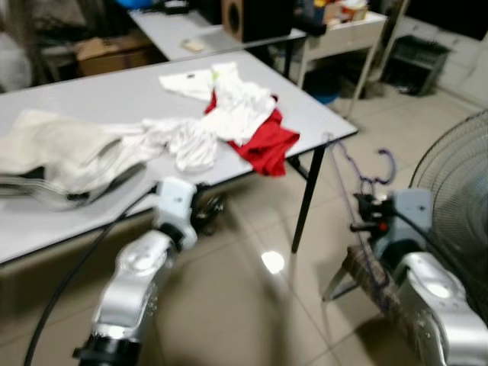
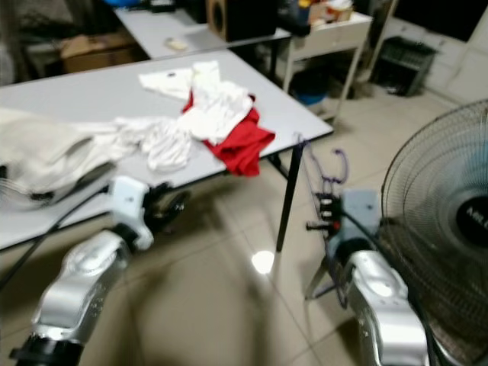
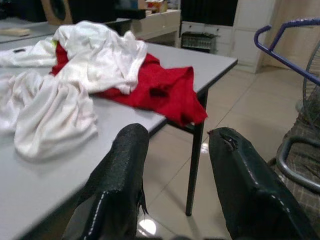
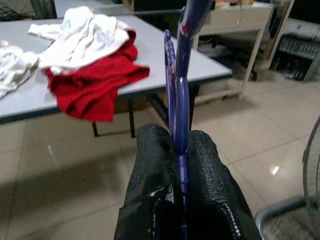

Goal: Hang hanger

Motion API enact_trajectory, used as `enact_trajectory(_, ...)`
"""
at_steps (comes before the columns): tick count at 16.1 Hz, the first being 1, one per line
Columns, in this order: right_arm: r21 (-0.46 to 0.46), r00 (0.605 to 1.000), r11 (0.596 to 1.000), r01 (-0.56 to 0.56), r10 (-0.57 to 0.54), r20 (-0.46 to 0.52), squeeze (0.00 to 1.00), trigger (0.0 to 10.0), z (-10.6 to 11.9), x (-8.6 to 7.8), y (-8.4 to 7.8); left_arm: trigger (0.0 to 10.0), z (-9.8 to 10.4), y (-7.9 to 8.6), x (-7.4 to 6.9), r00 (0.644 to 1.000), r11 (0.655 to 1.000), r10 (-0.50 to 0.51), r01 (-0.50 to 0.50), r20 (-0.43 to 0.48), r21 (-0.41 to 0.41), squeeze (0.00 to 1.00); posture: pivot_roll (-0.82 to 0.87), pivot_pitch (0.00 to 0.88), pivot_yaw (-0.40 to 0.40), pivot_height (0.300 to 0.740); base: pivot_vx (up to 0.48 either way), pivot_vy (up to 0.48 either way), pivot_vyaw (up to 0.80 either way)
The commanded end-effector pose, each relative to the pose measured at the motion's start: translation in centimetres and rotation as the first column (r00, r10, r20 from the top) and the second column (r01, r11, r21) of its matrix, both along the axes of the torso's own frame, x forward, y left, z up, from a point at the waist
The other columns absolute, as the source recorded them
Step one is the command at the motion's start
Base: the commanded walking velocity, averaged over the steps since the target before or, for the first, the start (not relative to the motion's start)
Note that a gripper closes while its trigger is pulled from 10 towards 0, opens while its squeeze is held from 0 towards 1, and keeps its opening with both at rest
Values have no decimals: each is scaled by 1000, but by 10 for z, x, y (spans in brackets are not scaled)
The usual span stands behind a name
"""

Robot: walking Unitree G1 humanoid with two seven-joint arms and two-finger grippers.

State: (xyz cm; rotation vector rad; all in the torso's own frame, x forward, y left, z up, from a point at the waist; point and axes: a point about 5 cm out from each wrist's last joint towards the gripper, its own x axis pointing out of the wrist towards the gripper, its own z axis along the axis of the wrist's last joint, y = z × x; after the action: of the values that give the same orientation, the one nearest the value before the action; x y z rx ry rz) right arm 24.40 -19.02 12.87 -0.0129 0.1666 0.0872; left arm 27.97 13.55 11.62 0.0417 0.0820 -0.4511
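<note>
I see the purple hanger pinched between the two black fingers of my right gripper, held up in the air over the tiled floor, just off the table's right front corner, its hook at the top. The fingers are pressed tight on the hanger's thin frame. My left gripper is raised just in front of the table's near edge, its fingers spread apart with nothing between them. Near the table's right front corner, a red garment droops over the near edge, with white clothes heaped on it and trailing left. A beige cloth lies towards the left edge. A standing fan is beside my right arm.
</note>
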Motion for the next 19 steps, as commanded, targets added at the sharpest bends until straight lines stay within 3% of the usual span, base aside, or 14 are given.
enact_trajectory(1,9,999,1000,-28,28,22,0,10000,4,1,7,10000,3,11,2,999,999,35,-35,15,18,24,-108,0,-1,740,326,0,-800)
enact_trajectory(6,1,999,1000,-18,18,38,0,10000,7,-2,3,10000,7,4,8,999,1000,16,-16,32,26,20,-129,0,23,740,330,0,0)
enact_trajectory(10,4,994,995,-102,102,45,0,10000,10,-6,11,10000,7,8,9,998,998,47,-48,39,31,12,-134,0,23,740,324,0,0)
enact_trajectory(19,-5,991,992,-124,125,43,0,10000,10,-7,12,10000,7,6,12,998,998,55,-57,43,38,16,-132,0,18,740,320,0,0)
